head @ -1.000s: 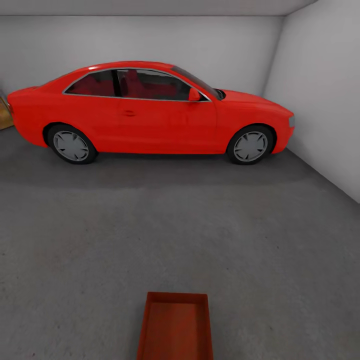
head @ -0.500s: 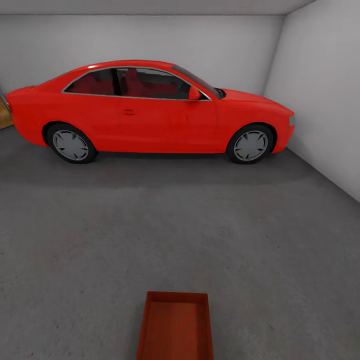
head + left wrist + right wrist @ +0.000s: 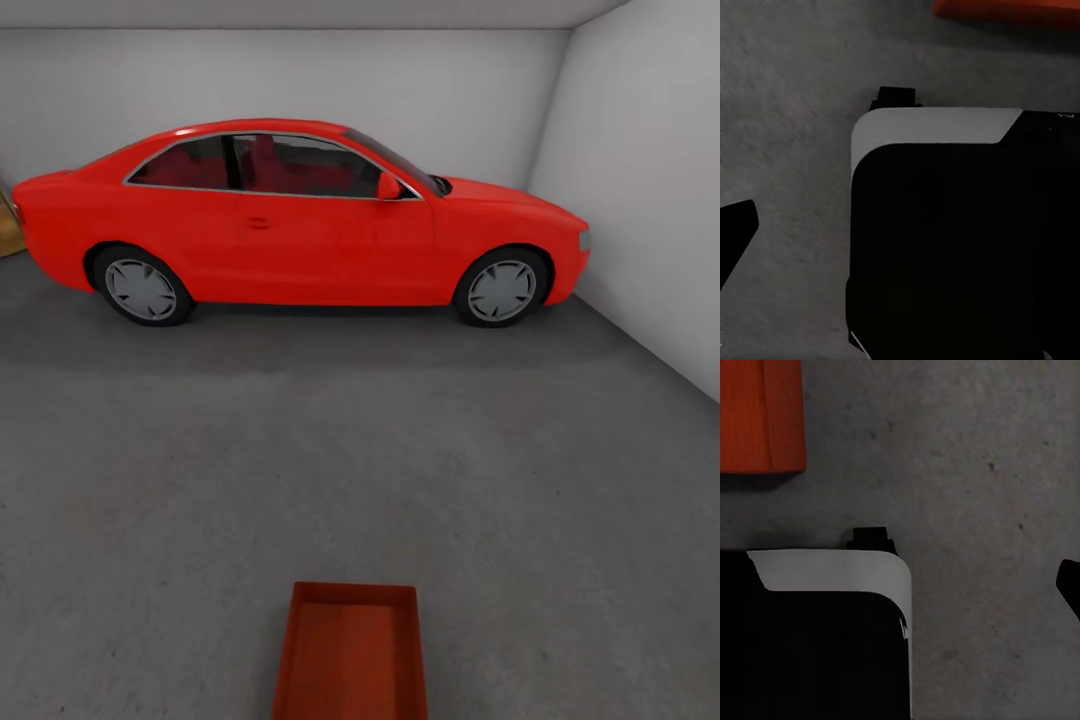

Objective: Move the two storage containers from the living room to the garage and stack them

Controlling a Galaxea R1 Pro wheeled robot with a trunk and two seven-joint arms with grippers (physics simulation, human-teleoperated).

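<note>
Barely any change over the last second. In the head view the red car [image 3: 300,225] and walls sit a touch higher than a second ago, and the container's far rim has crept a hair further from the near edge. That's the whole picture shifting together, so it's the camera (head/base) settling, not the things moving. Vs half a sec ago, essentially identical: robot looks to have come to rest.

Where things are: one storage container [image 3: 350,655], red-orange, open top, sits flat on the floor [image 3: 300,450] of the garage, near-centre, right in front of the robot, cut off by the near edge of the view. It's well apart from the car, which is parked side-on along the far wall, nose to the right. Wooden door edge [image 3: 8,230] just shows at far left. The container also shows as an orange corner in the left wrist view [image 3: 1009,9] and the right wrist view [image 3: 759,414], resting on concrete, with the robot's dark base beside it.

Fingers: a dark tip shows at the edge of each wrist view (left [image 3: 735,232], right [image 3: 1069,585]), over bare floor, nothing betw. them that I can see. Can't tell if either pair is spread or clenched.

Meaning for task, as a judgement: container no. 1 seems placed, i.e. the bottom of the stack is done. I can't say where the second one is. Prob. next step is going back to the living room to fetch it, then stacking it on this one.
</note>
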